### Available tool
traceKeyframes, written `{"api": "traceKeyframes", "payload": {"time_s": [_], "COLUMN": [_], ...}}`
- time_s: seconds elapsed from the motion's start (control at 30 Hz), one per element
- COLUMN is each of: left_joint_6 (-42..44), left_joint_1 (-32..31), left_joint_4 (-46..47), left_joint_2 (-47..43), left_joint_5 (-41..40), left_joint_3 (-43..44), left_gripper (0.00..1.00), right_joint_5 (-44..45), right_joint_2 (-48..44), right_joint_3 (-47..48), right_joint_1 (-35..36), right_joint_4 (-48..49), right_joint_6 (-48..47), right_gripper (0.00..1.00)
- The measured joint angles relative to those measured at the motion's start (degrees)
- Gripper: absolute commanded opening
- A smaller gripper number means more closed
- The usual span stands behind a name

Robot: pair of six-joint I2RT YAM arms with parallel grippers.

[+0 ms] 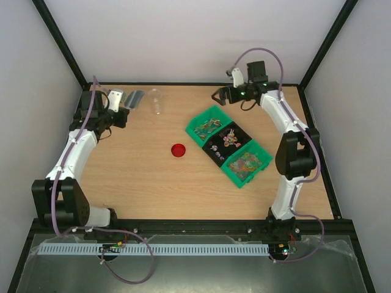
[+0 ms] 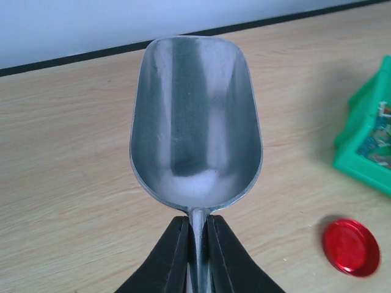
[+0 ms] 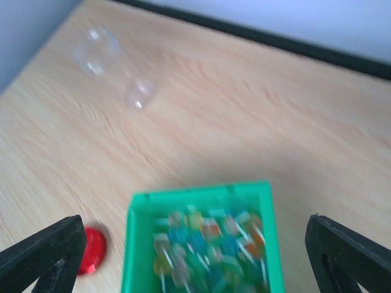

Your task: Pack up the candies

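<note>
The candies (image 1: 245, 161) are small multicoloured wrapped sweets lying in a row of three bins right of centre. In the right wrist view, blurred candies (image 3: 208, 244) fill a green bin (image 3: 201, 194) directly below my right gripper (image 3: 195, 256), which is open wide with nothing between its fingers. In the top view my right gripper (image 1: 223, 96) hangs just beyond the far green bin (image 1: 197, 120). My left gripper (image 2: 197, 244) is shut on the handle of an empty silver scoop (image 2: 195, 122). It holds the scoop (image 1: 131, 97) at the far left of the table.
A red round lid (image 1: 178, 150) lies on the wood at the centre. A clear plastic cup (image 1: 157, 101) lies near the back, right of the scoop. A black bin (image 1: 215, 148) sits between the far green bin and a near green bin (image 1: 264, 166). Black frame posts border the table.
</note>
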Motion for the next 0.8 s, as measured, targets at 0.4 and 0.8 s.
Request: {"api": "traceKeyframes", "payload": {"time_s": [0.4, 0.8], "left_joint_6": [-3.2, -3.6], "left_joint_1": [6.1, 6.2], "left_joint_4": [3.5, 3.6], "left_joint_2": [2.4, 1.3], "left_joint_5": [4.3, 6.1], "left_joint_3": [-0.5, -1.2], "left_gripper": [0.02, 0.02], "right_joint_5": [3.9, 11.5], "right_joint_2": [18.3, 31.5], "right_joint_3": [11.2, 17.7], "right_joint_1": [14.2, 22.9], "right_joint_4": [20.7, 29.6], "right_joint_6": [11.2, 6.9], "right_gripper": [0.99, 0.99]}}
